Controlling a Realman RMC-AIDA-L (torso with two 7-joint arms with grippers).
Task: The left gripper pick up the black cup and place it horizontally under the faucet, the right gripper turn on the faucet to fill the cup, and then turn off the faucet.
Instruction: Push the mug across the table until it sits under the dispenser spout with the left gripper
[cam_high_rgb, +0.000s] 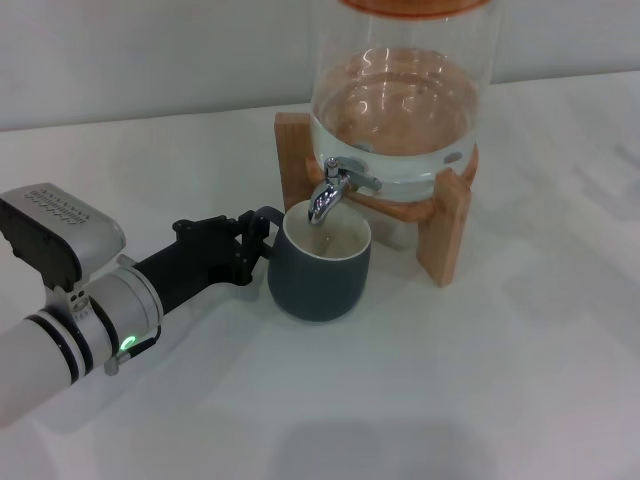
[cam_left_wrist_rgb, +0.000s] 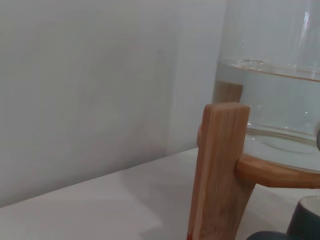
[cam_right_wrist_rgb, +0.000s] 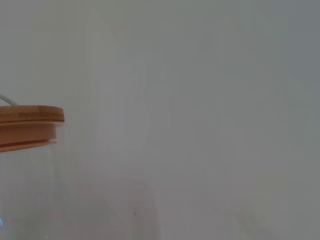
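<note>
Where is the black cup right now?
In the head view, the black cup stands upright on the table, right under the faucet, with the left end effector at its handle.

I see open white tabletop (cam_high_rgb: 420, 400) in front and to the right of the squat dark charcoal mug (cam_high_rgb: 320, 270). My left gripper (cam_high_rgb: 255, 245) blocks its left side at the handle, while the chrome tap (cam_high_rgb: 330, 195), tall glass water jar (cam_high_rgb: 400, 90) and wooden stand (cam_high_rgb: 445, 235) crowd it behind and above.

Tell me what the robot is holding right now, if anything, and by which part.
The left gripper holds the black cup by its small loop handle, on the cup's left side. The cup stands upright under the faucet. The right gripper is not in view.
</note>
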